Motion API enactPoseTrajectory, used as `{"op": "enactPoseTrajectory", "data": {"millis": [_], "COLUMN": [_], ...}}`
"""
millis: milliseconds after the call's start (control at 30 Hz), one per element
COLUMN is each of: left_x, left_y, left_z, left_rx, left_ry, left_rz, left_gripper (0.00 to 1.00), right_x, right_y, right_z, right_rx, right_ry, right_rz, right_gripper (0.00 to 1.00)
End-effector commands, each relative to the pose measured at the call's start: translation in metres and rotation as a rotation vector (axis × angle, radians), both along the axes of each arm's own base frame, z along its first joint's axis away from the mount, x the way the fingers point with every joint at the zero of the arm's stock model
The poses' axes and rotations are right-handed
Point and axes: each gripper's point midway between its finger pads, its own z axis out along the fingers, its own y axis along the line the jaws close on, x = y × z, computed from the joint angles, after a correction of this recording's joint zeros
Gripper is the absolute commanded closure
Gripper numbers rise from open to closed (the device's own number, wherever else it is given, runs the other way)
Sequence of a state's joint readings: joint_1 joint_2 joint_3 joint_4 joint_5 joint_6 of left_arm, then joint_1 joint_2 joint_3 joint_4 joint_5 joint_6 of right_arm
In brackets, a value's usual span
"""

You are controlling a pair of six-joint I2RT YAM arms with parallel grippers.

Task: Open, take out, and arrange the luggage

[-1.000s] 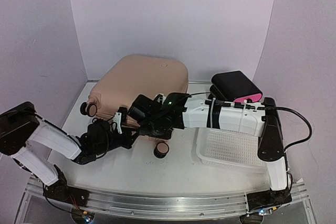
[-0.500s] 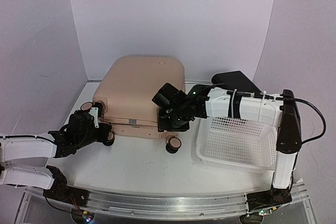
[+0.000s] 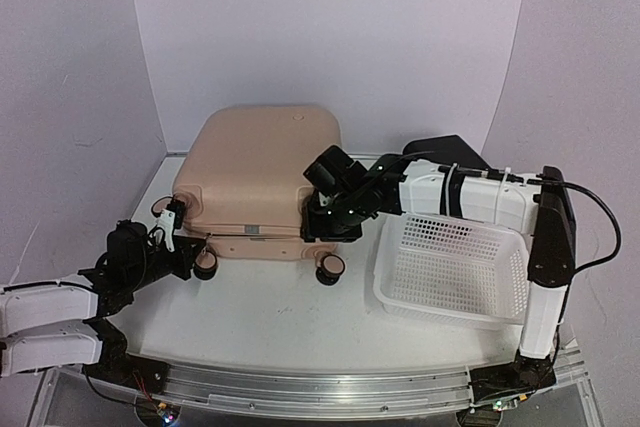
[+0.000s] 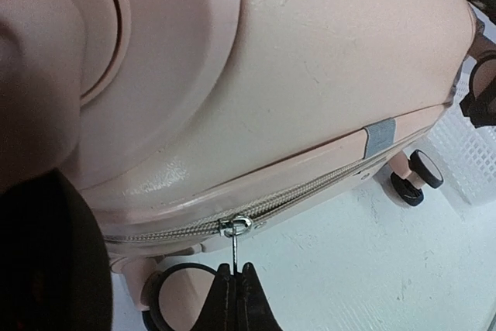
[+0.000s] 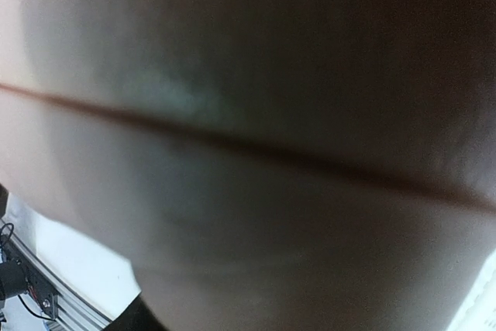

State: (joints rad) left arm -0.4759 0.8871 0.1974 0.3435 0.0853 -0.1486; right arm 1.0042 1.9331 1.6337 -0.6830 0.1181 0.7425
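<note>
The pink suitcase (image 3: 255, 162) lies flat on the table (image 3: 270, 322) toward 11 o'clock, its wheels (image 3: 329, 268) and zipper side facing 6 o'clock; a white basket (image 3: 384, 272) sits just beside it at 3 o'clock, with a black box (image 3: 450, 145) behind that at 1 o'clock. The left gripper (image 4: 235, 273) is at the case's 7 o'clock corner, its fingers pinched together on the zipper pull (image 4: 235, 242); the right gripper (image 3: 322, 215) is against the 4 o'clock corner, its wrist view filled with blurred pink shell, and its fingers are about half open.
</note>
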Motion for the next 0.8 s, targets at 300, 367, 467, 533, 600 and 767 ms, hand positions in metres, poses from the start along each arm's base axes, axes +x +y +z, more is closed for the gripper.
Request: {"op": "enactPoseTrajectory", "data": {"millis": [300, 367, 467, 533, 600, 767], "left_x": [0.039, 0.042, 0.044, 0.039, 0.032, 0.017], "left_y": [0.064, 0.059, 0.058, 0.058, 0.051, 0.030], "left_z": [0.095, 0.091, 0.076, 0.067, 0.057, 0.033], "left_rx": [-0.099, -0.099, -0.098, -0.141, -0.185, -0.217], "left_ry": [-0.356, -0.342, -0.289, -0.237, -0.164, 0.099], "left_rz": [0.395, 0.369, 0.372, 0.371, 0.335, 0.249], "left_gripper": [1.00, 1.00, 1.00, 1.00, 0.97, 0.63], "right_x": [0.010, 0.010, 0.012, 0.012, 0.013, 0.016], "right_y": [-0.028, -0.030, -0.031, -0.032, -0.032, -0.039], "right_z": [0.035, 0.036, 0.037, 0.039, 0.039, 0.035], "right_rx": [-0.010, -0.006, -0.004, -0.003, 0.001, 0.003], "right_ry": [-0.069, -0.068, -0.070, -0.073, -0.070, -0.047], "right_rz": [0.054, 0.048, 0.045, 0.046, 0.056, 0.078], "right_gripper": [1.00, 1.00, 1.00, 1.00, 1.00, 1.00]}}
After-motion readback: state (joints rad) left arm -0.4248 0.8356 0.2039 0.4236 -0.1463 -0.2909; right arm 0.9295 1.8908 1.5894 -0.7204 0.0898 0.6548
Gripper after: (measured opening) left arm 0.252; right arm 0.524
